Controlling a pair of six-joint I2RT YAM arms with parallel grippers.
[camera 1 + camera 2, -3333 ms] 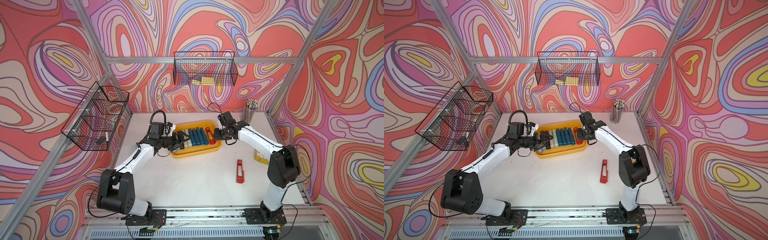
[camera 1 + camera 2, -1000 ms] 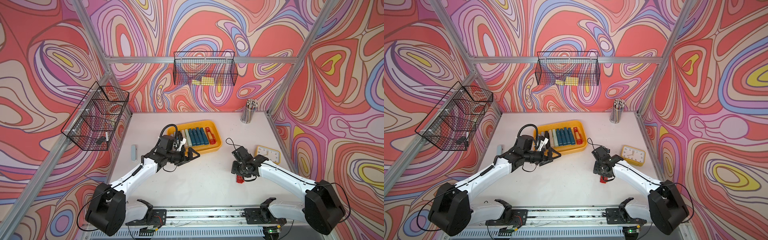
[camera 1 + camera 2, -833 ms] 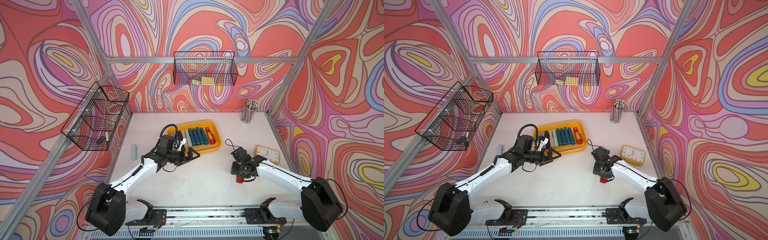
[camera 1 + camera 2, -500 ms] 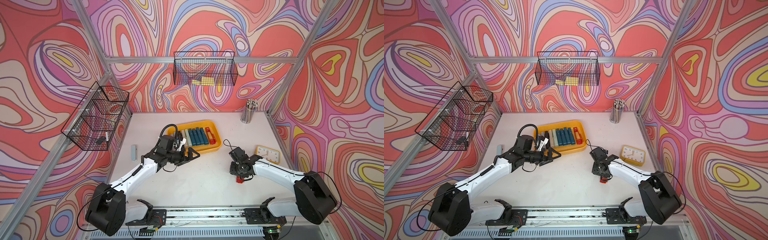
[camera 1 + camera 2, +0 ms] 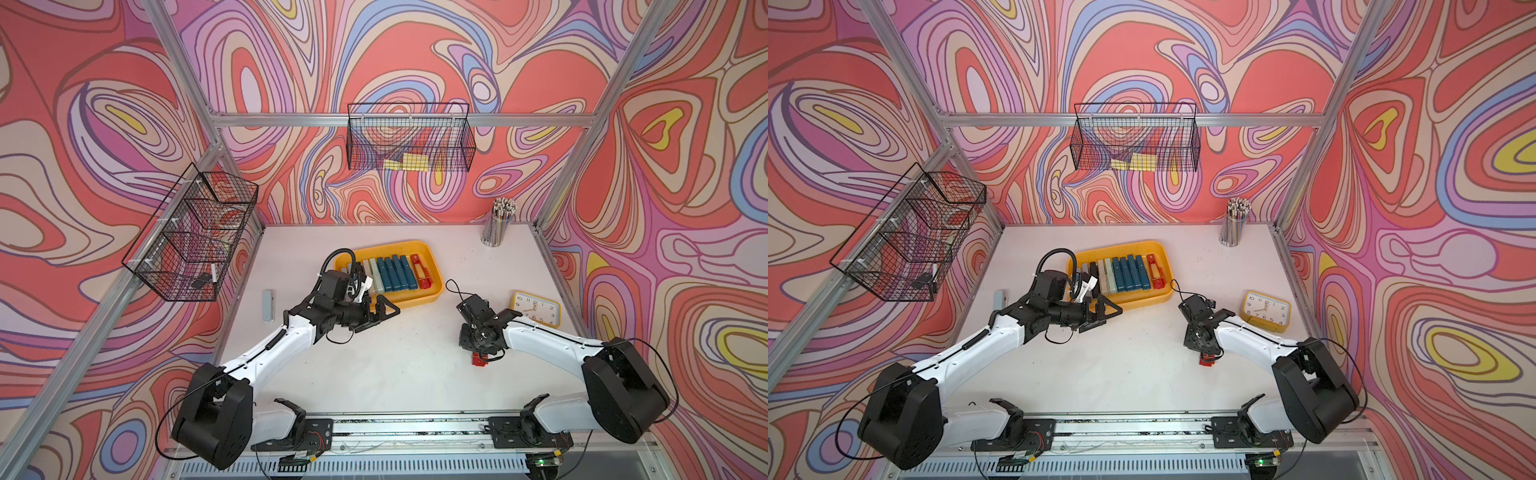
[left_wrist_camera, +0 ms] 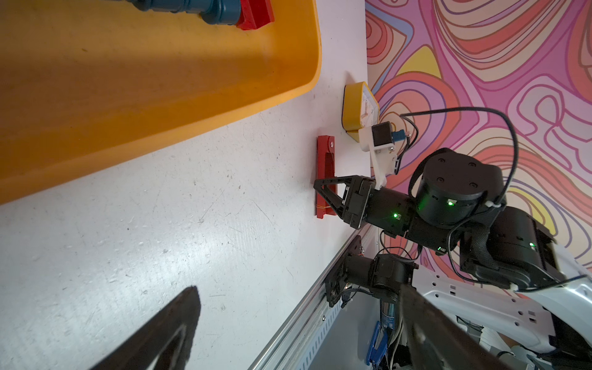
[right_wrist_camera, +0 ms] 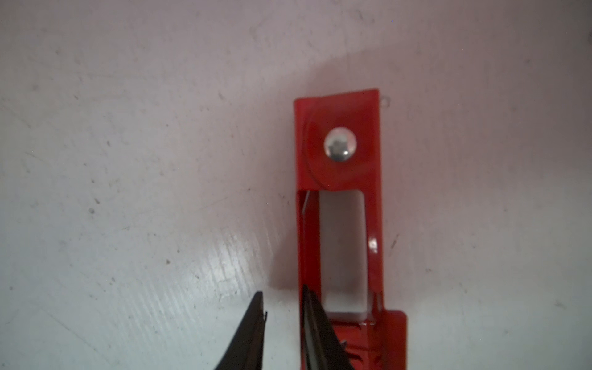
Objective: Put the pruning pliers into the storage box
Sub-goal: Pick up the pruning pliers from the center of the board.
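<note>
The yellow storage box holds a row of several pruning pliers, among them teal ones and a red one. Another red slotted pliers lies flat on the table. My right gripper points down at it with its jaws a narrow gap apart. One finger overlaps the pliers' side rail, the other stands just outside it, and bare table shows between them. My left gripper hovers wide open by the box's front edge. A grey pliers lies far left.
A yellow alarm clock stands to the right of my right gripper. A cup of pencils is at the back right corner. Black wire baskets hang on the back wall and the left wall.
My right gripper has settled lower over the red pliers on the table and its jaws have narrowed. The left arm has moved a little and stayed open.
</note>
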